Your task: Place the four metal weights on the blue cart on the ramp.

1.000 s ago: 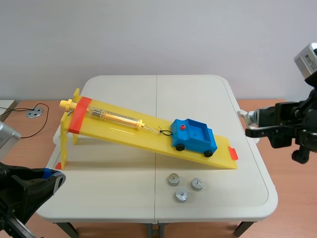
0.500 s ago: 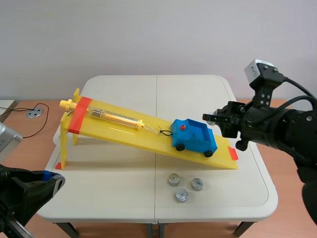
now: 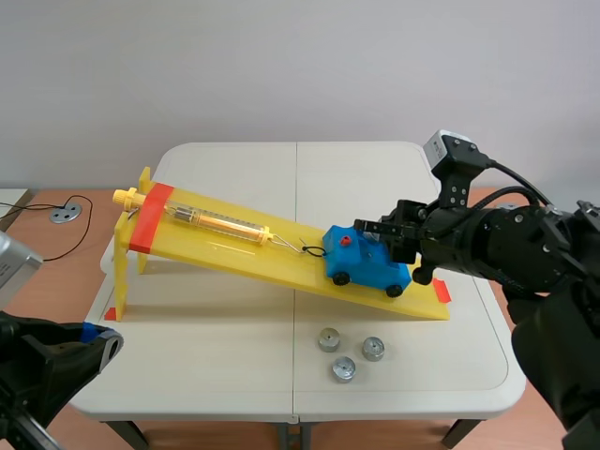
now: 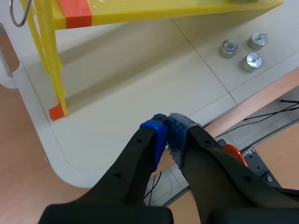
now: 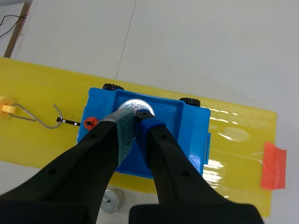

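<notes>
So the bit that matters: the right gripper (image 5: pixel 135 114) is clamped shut on a metal weight (image 5: pixel 131 103), which is pinched between the pad tips. The open tray of the blue cart (image 5: pixel 194 135) is found directly underneath it. No sideways shift looks needed, so the next move is probably just down and let go (only a guess). Whether the weight is already touching the tray floor can't be told.

In the scene view the cart is parked low on the yellow ramp (image 3: pixel 234 246), right of centre in the frame. Its long axis is laid along the slope, lower right to upper left. The three other weights (image 3: pixel 342 370) can be seen on the table (image 3: pixel 234 169) at lower centre, clustered near the ramp's low end.

The left gripper (image 4: pixel 166 125) is closed on nothing, pads pressed together. It is seen at the lower left corner of the scene view, well apart from everything. The right arm is clearly the nearer one to both cart and weights.
</notes>
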